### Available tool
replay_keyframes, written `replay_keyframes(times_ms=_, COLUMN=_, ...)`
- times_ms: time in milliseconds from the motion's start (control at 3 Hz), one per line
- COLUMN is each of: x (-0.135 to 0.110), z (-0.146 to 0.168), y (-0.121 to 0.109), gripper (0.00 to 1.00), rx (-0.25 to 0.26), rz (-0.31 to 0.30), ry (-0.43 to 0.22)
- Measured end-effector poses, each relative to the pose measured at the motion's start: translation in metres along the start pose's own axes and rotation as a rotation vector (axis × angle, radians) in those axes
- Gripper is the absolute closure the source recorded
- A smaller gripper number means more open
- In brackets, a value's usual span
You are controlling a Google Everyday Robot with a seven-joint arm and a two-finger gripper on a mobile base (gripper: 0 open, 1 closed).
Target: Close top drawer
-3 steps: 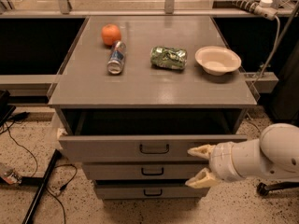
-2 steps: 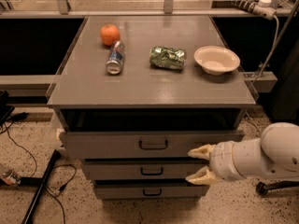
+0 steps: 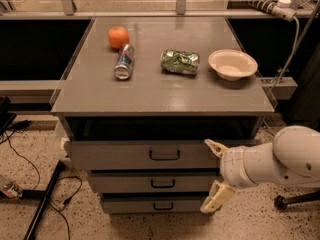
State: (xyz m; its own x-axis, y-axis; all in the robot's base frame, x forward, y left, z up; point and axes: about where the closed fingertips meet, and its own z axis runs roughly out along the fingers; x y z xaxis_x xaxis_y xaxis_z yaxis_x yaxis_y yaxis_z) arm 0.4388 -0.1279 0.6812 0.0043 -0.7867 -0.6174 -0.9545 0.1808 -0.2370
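top drawer [image 3: 125, 155]: wide grey box right under the front edge of the surface [image 3: 150, 96]; flat front, one small black loop handle [image 3: 165, 155] at centre; it stands out a little past the front edge, with a dark gap of interior showing above the front; tallest of 3 fronts

drawers: 3 in total; middle drawer [image 3: 130, 182] and bottom drawer [image 3: 135, 204] sit further back, 1 black handle each

gripper [image 3: 214, 173]: released, two pale fingers spread wide, holding nothing; it sits in front of the drawer stack below the front right corner; upper finger [image 3: 215, 147] is at the right end of the top drawer front, contact unclear; lower finger reaches down by the bottom drawer

on the surface, 4 items, 1 each: orange [image 3: 118, 36] near the back left corner; can [image 3: 124, 61] lying just in front of it; crumpled green bag [image 3: 180, 62] mid surface; cream bowl [image 3: 232, 64] at the right edge
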Motion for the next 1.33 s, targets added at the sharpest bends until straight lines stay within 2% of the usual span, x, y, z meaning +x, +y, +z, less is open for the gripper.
replay_keyframes(times_ms=333, x=-0.024, z=0.017, y=-0.029, gripper=0.0, rx=0.005, rz=-0.031, ry=-0.007)
replay_keyframes(times_ms=667, x=-0.031, z=0.034, y=-0.044, gripper=0.19, rx=0.003, rz=-0.03, ry=-0.006)
replay_keyframes(times_ms=1333, x=-0.033, z=0.035, y=-0.043, gripper=0.66, rx=0.002, rz=-0.032, ry=-0.007)
